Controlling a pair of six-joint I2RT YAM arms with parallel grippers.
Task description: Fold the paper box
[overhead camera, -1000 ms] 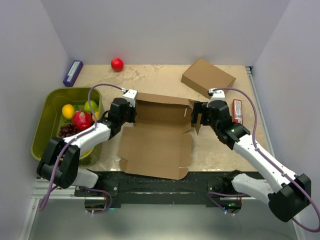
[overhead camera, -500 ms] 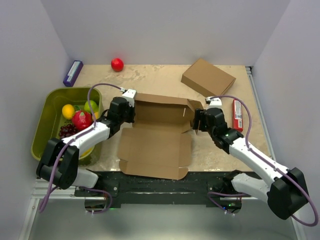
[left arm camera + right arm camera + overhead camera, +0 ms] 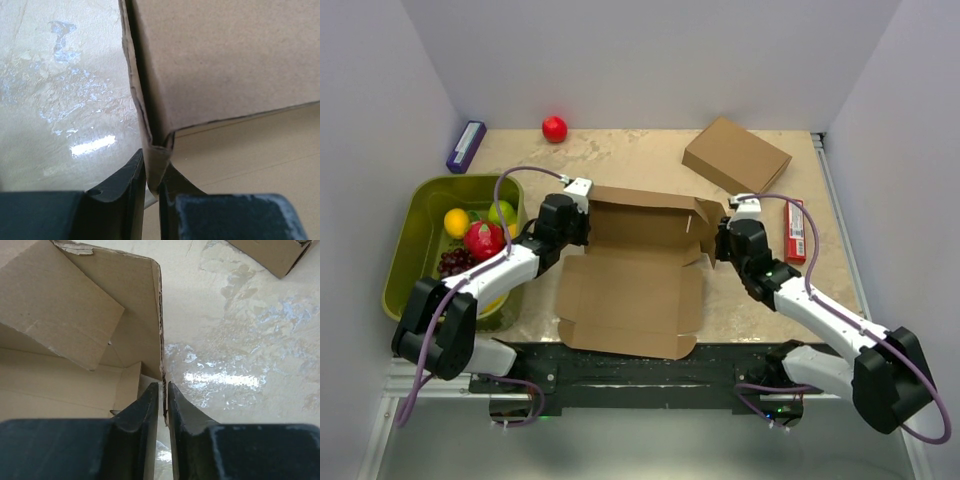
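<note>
Paper box (image 3: 635, 285) sits half-formed in the middle of the counter (image 3: 620, 155), left tool (image 3: 152, 172) and right tool (image 3: 163, 392) each pinched shut on a side wall, I guess to stand both up.

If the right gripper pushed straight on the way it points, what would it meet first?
The paper box: the right gripper is shut on its upright side wall, which runs straight ahead between the jaws. Past it, probably the table.

Left arm (image 3: 505, 268) and right arm (image 3: 820, 305): white link shells, black joints, a purple cable (image 3: 498, 205) on each; left tool (image 3: 153, 167) and right tool (image 3: 163, 390) have black tapered fingers
</note>
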